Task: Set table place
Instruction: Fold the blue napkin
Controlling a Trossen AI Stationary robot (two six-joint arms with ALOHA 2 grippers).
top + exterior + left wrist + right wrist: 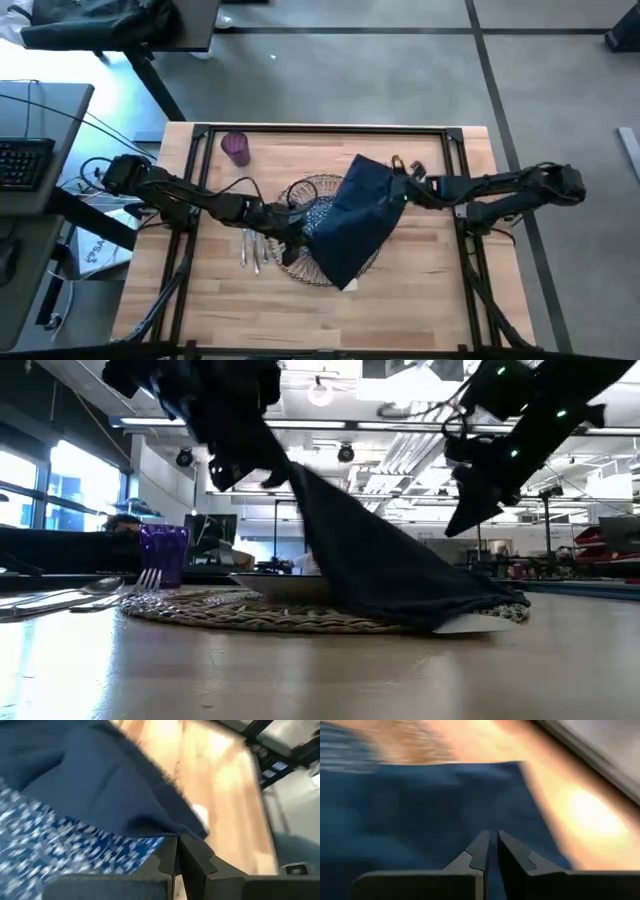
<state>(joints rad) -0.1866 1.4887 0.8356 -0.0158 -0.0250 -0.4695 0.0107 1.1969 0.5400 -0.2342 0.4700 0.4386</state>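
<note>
**Napkin lifted over the plate**

My left gripper is pinched on the navy napkin, raising its corner above the plate and wicker charger. My right gripper is empty, held clear above the cloth.

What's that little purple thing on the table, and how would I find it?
Start at the wooden table and find the round wicker charger in its middle. Beyond the charger, toward the far left corner, a small purple cup stands alone. It is the only purple, upright thing; the cutlery lies flat.
</note>
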